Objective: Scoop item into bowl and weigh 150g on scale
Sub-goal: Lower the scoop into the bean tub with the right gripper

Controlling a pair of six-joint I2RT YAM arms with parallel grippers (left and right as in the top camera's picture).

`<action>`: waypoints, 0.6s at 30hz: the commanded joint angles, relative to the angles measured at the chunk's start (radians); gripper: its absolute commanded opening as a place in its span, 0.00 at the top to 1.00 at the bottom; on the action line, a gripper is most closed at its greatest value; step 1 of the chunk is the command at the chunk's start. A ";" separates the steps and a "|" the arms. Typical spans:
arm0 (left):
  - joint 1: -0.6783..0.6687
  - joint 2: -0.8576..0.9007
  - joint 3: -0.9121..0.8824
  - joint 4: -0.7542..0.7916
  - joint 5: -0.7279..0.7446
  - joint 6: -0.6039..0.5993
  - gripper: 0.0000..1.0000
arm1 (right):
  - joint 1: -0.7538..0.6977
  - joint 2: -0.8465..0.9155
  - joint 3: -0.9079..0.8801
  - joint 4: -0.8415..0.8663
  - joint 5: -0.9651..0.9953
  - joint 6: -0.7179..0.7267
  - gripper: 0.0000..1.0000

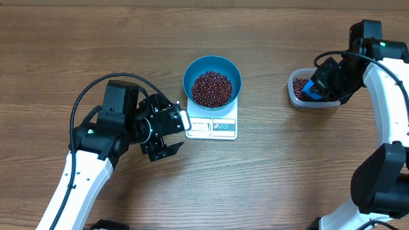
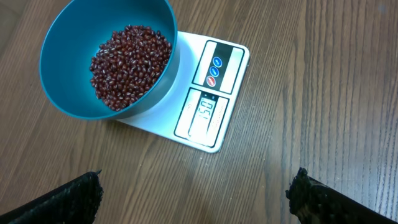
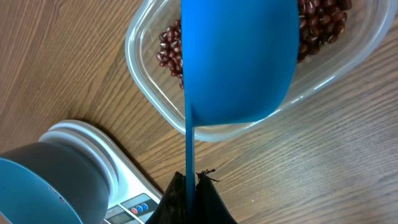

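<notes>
While round bowl [image 1: 213, 63] sits on flat scale [image 1: 212, 127], left jaws gape, right jaws clamp smooth blue scoop [image 3: 239, 62].

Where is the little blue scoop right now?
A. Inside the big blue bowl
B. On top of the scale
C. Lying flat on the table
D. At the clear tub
D: the right gripper holds the scoop by its handle, with its cup at the tub of beans.
</notes>
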 commanded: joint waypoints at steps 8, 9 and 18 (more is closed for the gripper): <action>-0.007 0.006 -0.005 0.000 0.008 -0.010 0.01 | 0.001 -0.018 -0.004 0.018 -0.008 0.042 0.95; -0.007 0.006 -0.005 0.000 0.008 -0.010 0.00 | 0.001 -0.018 -0.004 0.015 -0.008 0.045 0.91; -0.007 0.006 -0.005 0.000 0.008 -0.010 0.01 | 0.001 -0.018 -0.004 -0.008 -0.008 0.045 0.62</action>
